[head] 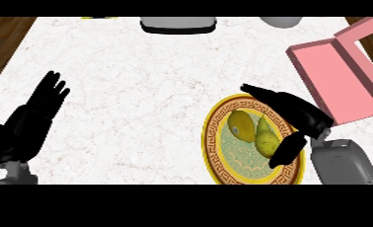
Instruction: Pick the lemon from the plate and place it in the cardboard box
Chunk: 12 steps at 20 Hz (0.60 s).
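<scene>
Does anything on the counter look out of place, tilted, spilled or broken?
Nothing stands out. The plate lies flat with two yellow-green fruits resting on it, nothing spilled. The pink box sits open at the right. The right hand is over the plate; the left hand rests open.

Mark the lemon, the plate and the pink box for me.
lemon (242,126), head view, middle of its yellow skin.
plate (215,159), head view, patterned gold rim at lower left.
pink box (329,75), head view, flat pink face.

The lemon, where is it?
The lemon lies on the plate at the head view's lower right, touching a pear, under the right hand.
</scene>
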{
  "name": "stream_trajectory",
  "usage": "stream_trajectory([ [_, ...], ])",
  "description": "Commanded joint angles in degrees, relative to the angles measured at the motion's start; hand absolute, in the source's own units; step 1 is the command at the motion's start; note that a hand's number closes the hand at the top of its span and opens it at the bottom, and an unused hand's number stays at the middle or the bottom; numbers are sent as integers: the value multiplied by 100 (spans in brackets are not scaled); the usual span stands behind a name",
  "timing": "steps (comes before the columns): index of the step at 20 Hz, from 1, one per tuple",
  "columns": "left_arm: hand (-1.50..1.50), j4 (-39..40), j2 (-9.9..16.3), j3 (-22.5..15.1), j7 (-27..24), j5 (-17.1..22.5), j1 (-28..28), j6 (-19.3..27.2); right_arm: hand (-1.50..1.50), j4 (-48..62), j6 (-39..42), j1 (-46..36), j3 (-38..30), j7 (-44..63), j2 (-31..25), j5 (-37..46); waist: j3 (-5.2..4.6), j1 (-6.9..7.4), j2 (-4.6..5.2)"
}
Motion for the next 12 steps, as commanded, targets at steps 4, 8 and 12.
stream_trajectory([
  [4, 0, 574, 2, 167, -159, -146, -396, -118, -150, 182, -76, 61, 217, 65, 422, 489, 0, -6, 2],
  [8, 0, 70, -63, 202, -175, -44, 324, -377, -150, 138, 191, -136, 58, 93, 407, 448, 0, 11, -2],
  [12, 0, 478, -43, 264, 42, -70, -526, -160, -150, 757, -327, -16, 448, -297, 659, 997, 1, -7, 4],
])
